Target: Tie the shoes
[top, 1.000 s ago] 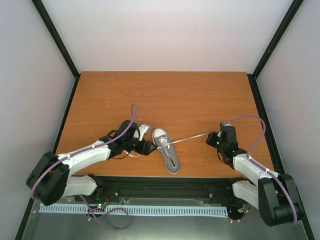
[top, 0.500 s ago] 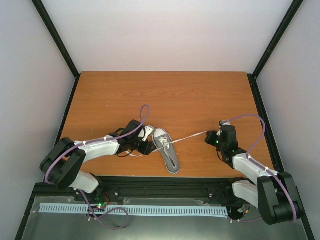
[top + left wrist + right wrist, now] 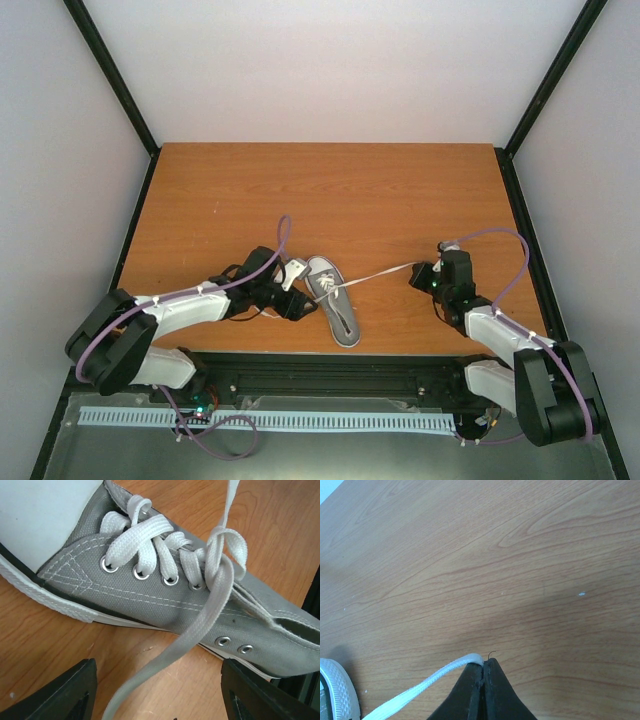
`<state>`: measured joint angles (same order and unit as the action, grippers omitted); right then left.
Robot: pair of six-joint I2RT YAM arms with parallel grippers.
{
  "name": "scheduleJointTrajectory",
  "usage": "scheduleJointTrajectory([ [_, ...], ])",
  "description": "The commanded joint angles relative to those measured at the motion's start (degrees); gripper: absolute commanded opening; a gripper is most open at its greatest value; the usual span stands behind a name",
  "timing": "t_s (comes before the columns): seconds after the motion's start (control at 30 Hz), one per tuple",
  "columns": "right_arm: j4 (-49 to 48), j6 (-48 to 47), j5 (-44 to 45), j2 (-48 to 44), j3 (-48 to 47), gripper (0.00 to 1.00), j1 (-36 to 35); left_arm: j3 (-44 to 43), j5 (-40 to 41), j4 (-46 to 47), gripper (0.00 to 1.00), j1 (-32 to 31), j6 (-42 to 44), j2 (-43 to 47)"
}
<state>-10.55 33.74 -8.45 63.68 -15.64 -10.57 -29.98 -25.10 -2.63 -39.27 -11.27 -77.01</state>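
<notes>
The wooden surface (image 3: pixel 330 190) fills the floor of a white-walled enclosure with black corner posts. Both arms reach onto it from the near edge, the left arm (image 3: pixel 185 305) angled towards the middle and the right arm (image 3: pixel 495 325) bent up along the right side.

The grey canvas sneaker (image 3: pixel 338 305) lies on the near middle of the surface, between the two claws. Its white toe cap (image 3: pixel 40 515) points away and slightly left, and its heel is close to the near edge.

The left claw (image 3: pixel 157 690) hangs just beside the sneaker's left flank. It is released, with its two black fingers (image 3: pixel 65 695) spread wide and gripping nothing. The right claw (image 3: pixel 482 672) is well off to the sneaker's right and is clenched, pinching the tip of the right lace (image 3: pixel 385 272).

That lace runs in a nearly straight line from the sneaker's lacing across to the right claw. The left lace (image 3: pixel 170 650) crosses over it in a single wrap above the upper eyelets. It then trails down the sneaker's side and onto the surface, passing between the left claw's spread fingers. Metal eyelets (image 3: pixel 141 573) line the grey canvas, and the two nearest the ankle stand unlaced.
</notes>
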Motion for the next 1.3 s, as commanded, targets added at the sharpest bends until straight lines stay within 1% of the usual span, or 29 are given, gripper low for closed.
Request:
scheduleJointTrajectory([
  [0.0,-2.8,0.3,-0.6,1.2,0.5,0.03,0.5,-2.3,1.2,3.0,0.68,-0.8,1.9,-2.7],
  [0.1,-2.7,0.6,-0.9,1.5,0.1,0.03,0.5,-4.5,1.3,2.9,0.64,-0.9,3.0,-4.8],
  [0.23,-2.2,0.8,-0.8,1.1,0.2,0.03,0.5,-6.1,-0.9,3.2,0.53,-1.5,3.4,-6.3],
  [0.43,-1.3,0.3,-0.6,1.0,-0.2,0.03,0.5,-6.6,-1.3,0.7,0.45,-2.7,3.0,-7.0],
  [0.6,0.5,-0.8,0.2,1.2,-1.1,0.03,0.5,-5.3,1.2,-1.9,0.26,-3.1,1.3,-2.8],
  [0.8,1.3,-0.9,-0.3,1.3,-1.6,0.03,0.5,-3.5,1.7,-2.2,0.16,-3.1,-1.0,-1.0],
  [0.97,2.9,0.2,-0.7,0.7,-2.2,0.03,0.7,-3.1,2.7,-2.8,0.01,-3.1,-3.8,-0.1],
  [1.1,6.3,1.0,-2.5,0.2,-4.3,0.03,1.3,-4.7,6.7,-8.9,0.01,-3.0,-5.7,3.9],
  [1.27,14.7,2.2,1.8,-2.1,-7.7,0.03,2.9,-6.2,10.0,-15.5,0.01,-3.1,-9.6,10.0],
])
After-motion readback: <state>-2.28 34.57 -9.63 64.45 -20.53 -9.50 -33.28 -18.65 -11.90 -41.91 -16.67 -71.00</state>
